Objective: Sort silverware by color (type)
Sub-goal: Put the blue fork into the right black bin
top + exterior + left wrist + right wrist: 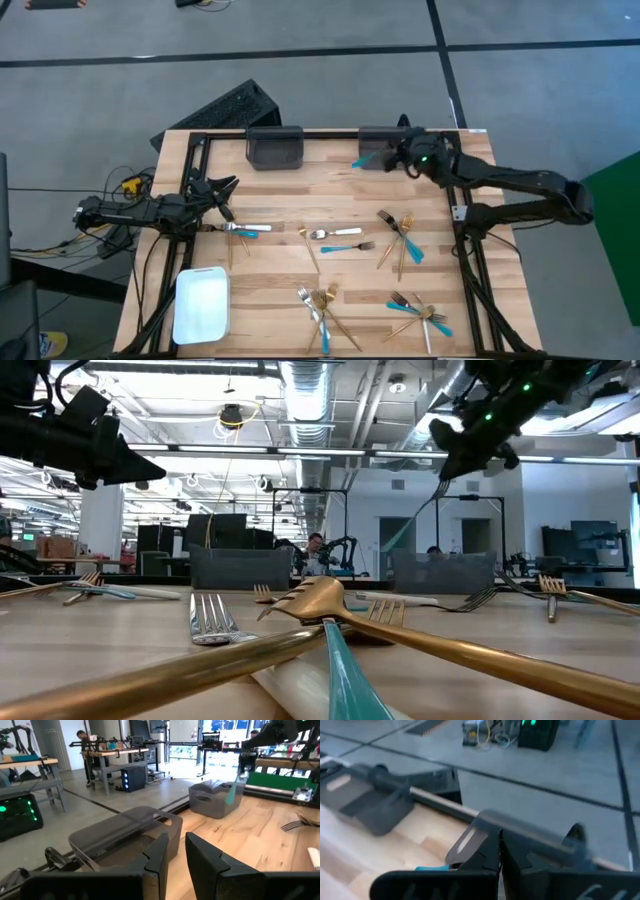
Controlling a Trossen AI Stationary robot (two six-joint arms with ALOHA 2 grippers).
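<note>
Gold forks cross a turquoise-handled utensil at the table's near edge in the low view, with a silver fork just left of them. More silverware lies scattered over the wooden table: a pile at near centre, another at near right, one right of centre. At the far right, the right claw hangs clenched on a turquoise-handled fork over the right dark grey bin. The left claw hovers at the left edge, its fingers released, nearly together. A white tray sits near left.
</note>
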